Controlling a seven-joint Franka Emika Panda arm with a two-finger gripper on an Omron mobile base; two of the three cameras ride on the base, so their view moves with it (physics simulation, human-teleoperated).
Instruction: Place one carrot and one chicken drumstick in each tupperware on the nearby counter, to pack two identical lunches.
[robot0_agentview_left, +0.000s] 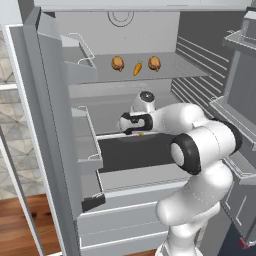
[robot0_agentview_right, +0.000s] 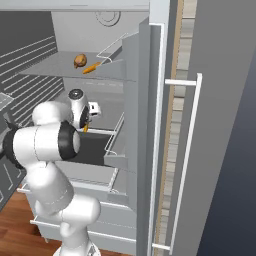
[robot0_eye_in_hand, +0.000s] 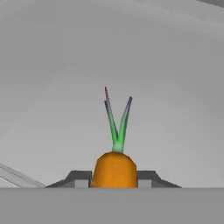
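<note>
Now your gripper (robot0_eye_in_hand: 113, 181) is clamping a carrot (robot0_eye_in_hand: 114, 168) between its fingers. Its green top is pointing toward twelve o'clock in your hand view.

a kitchen: open grey fridge (robot0_agentview_left: 150, 100) with shelves and door racks, food on upper shelf (robot0_agentview_left: 165, 70), wood floor (robot0_agentview_left: 20, 225).

The upper grey fridge shelf (robot0_agentview_left: 170, 70) carries two chicken drumsticks (robot0_agentview_left: 118, 63) (robot0_agentview_left: 154, 63) with a carrot (robot0_agentview_left: 137, 68) lying between them, apart from both. In the right base view one drumstick and that carrot show.
</note>
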